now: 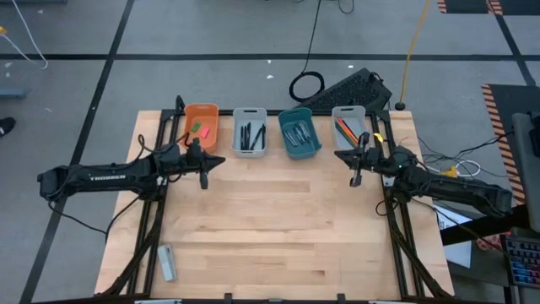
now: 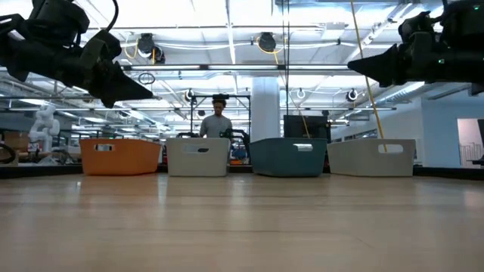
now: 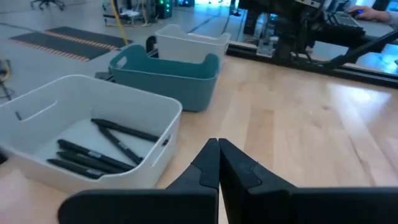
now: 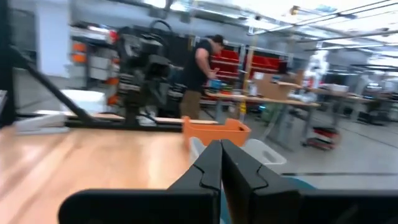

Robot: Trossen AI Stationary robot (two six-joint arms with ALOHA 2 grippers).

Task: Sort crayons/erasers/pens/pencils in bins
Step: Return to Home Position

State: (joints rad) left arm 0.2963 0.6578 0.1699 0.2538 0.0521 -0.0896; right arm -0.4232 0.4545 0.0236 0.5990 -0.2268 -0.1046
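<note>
High view looked straight down on the whole worktop (image 1: pixel 270 219). Low view sat at worktop height, facing the bins (image 2: pixel 121 156) and the room behind. Each wrist view looked close past its own hand; the left one shared the teal bin (image 3: pixel 165 76).

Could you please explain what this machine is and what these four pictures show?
It is a robot with two dark arms at a wooden table. One picture looks down from above, one looks level across the table, and two come from wrist cameras. The left gripper and right gripper are both shut and hold nothing. Along the far edge stand four bins: orange with the erasers, white with dark pens, teal, and another white one.
</note>
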